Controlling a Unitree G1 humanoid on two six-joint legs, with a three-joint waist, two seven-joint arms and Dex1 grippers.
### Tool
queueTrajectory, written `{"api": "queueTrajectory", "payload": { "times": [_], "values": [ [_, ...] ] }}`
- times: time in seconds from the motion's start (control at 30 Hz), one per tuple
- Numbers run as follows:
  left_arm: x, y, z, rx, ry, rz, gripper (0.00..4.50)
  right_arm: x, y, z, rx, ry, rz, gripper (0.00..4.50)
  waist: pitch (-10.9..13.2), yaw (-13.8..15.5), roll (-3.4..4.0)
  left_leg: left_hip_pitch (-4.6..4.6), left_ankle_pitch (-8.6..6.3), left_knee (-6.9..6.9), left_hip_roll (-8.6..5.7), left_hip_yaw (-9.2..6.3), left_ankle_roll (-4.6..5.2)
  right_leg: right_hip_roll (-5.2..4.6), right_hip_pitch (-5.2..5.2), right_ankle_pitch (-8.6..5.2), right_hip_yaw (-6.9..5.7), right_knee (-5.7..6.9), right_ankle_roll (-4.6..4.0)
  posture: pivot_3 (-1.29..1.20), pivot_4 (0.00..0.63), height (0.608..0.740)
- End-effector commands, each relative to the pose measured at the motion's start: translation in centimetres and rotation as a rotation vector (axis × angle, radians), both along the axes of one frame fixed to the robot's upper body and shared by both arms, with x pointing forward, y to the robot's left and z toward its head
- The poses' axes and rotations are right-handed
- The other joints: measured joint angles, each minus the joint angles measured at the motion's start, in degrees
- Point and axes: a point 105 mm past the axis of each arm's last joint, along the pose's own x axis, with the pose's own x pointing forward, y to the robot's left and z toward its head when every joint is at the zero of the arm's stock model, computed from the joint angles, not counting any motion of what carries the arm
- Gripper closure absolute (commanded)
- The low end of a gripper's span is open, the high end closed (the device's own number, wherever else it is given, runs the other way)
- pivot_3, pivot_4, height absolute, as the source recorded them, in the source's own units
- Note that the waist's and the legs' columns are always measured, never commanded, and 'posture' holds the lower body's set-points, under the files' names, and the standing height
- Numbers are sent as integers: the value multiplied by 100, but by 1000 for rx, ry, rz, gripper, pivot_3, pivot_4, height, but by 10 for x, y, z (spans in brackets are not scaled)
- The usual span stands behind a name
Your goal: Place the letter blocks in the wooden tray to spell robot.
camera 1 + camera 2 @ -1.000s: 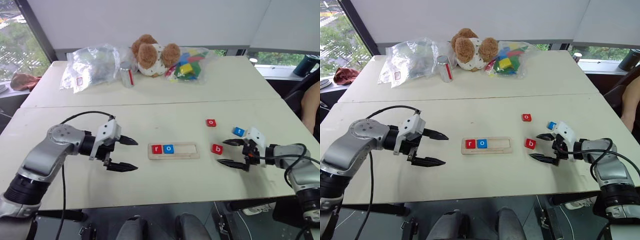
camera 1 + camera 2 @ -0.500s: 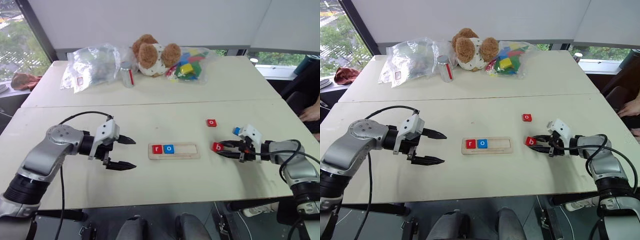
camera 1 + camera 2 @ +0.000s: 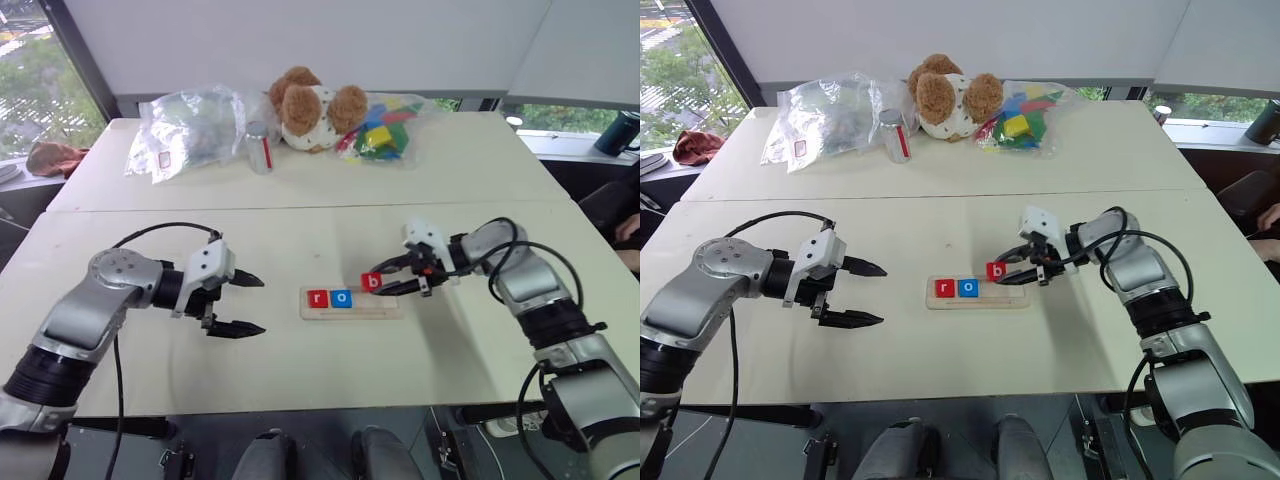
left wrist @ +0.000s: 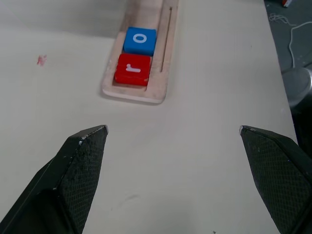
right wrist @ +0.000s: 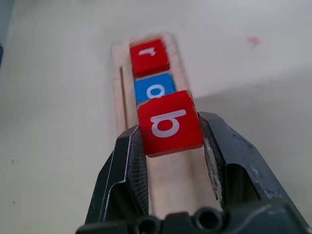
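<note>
- the right gripper (image 5: 170,134) is clamped on the red "b" tile (image 5: 169,123), one finger on each of two opposite side edges, with the letter face left uncovered.
- in the head views the held tile (image 3: 372,282) sits just right of picture centre, above the tray (image 3: 385,306) and next to the blue "o" tile (image 3: 341,298); whether it touches the wood yet cannot be told.
- the red "r" tile (image 3: 318,298) and the blue "o" tile lie side by side at the tray's left end; the rest of the groove is bare.
- the left gripper (image 3: 245,304), left of centre in the head views, has its fingers wide apart and holds nothing; it points toward the tray and is well apart from it.
- handling, as a judgement: the tile looks small, flat, rigid and light. its smooth sides may slip or let it pivot under a light pinch, so hold it across two opposite edges, centred, as here.
- the tile appears slightly tilted in the grip; level it before release so that it seats flat in the groove.
- the tray looks light and is unclamped on the table (image 3: 300,370); a sideways push could slide it or shift the seated tiles. lower the tile straight down.
</note>
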Motion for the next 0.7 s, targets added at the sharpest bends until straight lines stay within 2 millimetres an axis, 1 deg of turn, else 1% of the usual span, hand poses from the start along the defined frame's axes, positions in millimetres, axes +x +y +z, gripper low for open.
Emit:
{"api": "queueTrajectory", "payload": {
  "times": [0.03, 0.23, 0.47, 0.7],
  "values": [
    [-2, -1, 7, -8, -50, -1, 0, -1, 4, 2, -40, -35, 48, 3340, 0, -29, 0, -2, 0, 1, 0, 0, -1, 0, -2, 0, 0, -2, 0, 0, 150, 740],
    [-4, -3, 5, -17, -54, 7, 0, -2, 8, -3, -49, -35, 51, 3340, 0, -42, 0, -6, 4, -1, 1, 0, -7, 0, -10, 0, -5, 0, 0, 0, 150, 740],
    [-2, -6, 5, -30, -63, 13, 0, -1, 11, -9, -67, -37, 43, 3340, 0, -43, 0, -6, 3, 1, 1, 0, -5, 0, -10, 0, -5, 3, 0, 0, 150, 740],
    [0, -5, 7, -33, -74, 22, 0, 1, 18, -11, -56, -32, 41, 3340, 0, -38, 0, -6, 3, 1, 1, 0, -5, 0, -10, 0, -7, 3, 0, 0, 150, 740]
  ]
}}
